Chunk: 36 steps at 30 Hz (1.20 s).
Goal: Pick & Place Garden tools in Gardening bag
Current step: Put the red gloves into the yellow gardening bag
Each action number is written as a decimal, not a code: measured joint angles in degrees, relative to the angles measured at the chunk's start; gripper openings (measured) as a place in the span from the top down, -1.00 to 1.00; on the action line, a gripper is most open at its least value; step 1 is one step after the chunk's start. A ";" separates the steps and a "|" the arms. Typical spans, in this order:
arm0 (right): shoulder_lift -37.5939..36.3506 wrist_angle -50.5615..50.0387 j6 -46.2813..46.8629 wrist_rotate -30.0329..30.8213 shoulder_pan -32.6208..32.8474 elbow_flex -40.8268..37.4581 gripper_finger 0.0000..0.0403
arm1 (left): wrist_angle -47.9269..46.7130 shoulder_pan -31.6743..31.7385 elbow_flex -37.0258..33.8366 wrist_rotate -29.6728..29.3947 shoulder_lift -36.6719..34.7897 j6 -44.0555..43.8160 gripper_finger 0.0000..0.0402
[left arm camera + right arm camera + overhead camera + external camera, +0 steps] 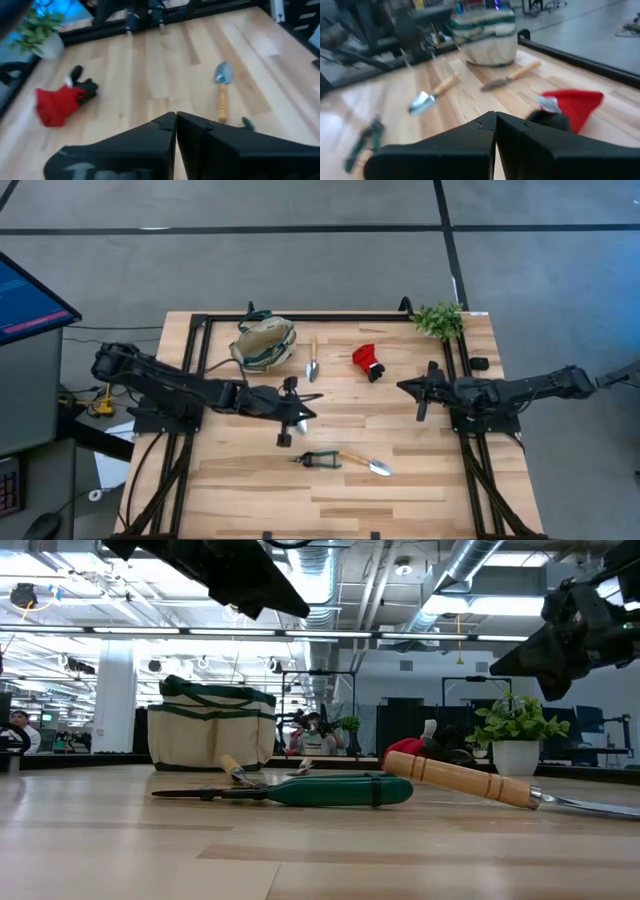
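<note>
Five garden tools lie loose on the table [400, 490]: one trowel [313, 360] just beside the gardening bag [264, 343] near the far edge, red glove [366, 359] toward the far right, pruning shears [318, 460] and second trowel [367, 463] nearer the front edge, third trowel partly under the left gripper. Left gripper [310, 406] and right gripper [403, 386] hover mid-table, jaws closed, holding nothing.

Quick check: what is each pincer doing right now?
Left pincer: closed, empty, above the table.
Right pincer: closed, empty, above the table.
</note>
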 joint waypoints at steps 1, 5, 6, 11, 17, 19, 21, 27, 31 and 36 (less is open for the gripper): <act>0.90 -0.05 0.00 0.00 -0.48 0.00 1.00 | -2.07 0.57 0.00 -0.46 -0.91 0.44 0.99; 5.11 1.25 2.72 -0.02 -2.75 0.00 1.00 | -5.88 3.40 -1.10 -1.86 -5.22 0.58 0.99; 6.46 1.99 3.89 -0.02 -3.34 0.00 1.00 | -5.34 4.11 -1.87 -0.69 -6.73 1.04 0.99; 12.63 8.52 7.37 -0.24 -6.40 0.00 1.00 | -3.55 7.91 -6.86 5.27 -16.30 1.10 0.99; 19.03 13.19 7.65 -0.29 -10.29 0.02 0.86 | -2.80 11.50 -15.07 5.15 -27.01 -1.68 0.99; 21.31 13.48 9.73 -0.39 -11.51 0.13 0.72 | -2.55 12.08 -17.59 5.22 -30.04 -3.03 0.99; 23.56 13.48 11.89 -0.96 -12.65 0.63 0.56 | -1.74 12.24 -19.76 5.24 -32.56 -4.02 0.99; 31.01 16.51 17.21 -3.91 -15.93 3.70 0.15 | 0.90 12.24 -23.34 5.18 -37.64 -4.40 0.99; 36.84 16.52 18.61 -5.94 -18.08 6.37 0.06 | 1.24 12.24 -23.84 4.89 -38.63 -4.40 0.99; 45.47 16.45 20.13 -7.94 -20.62 9.01 0.09 | 1.45 12.24 -23.84 4.90 -38.41 -4.35 0.99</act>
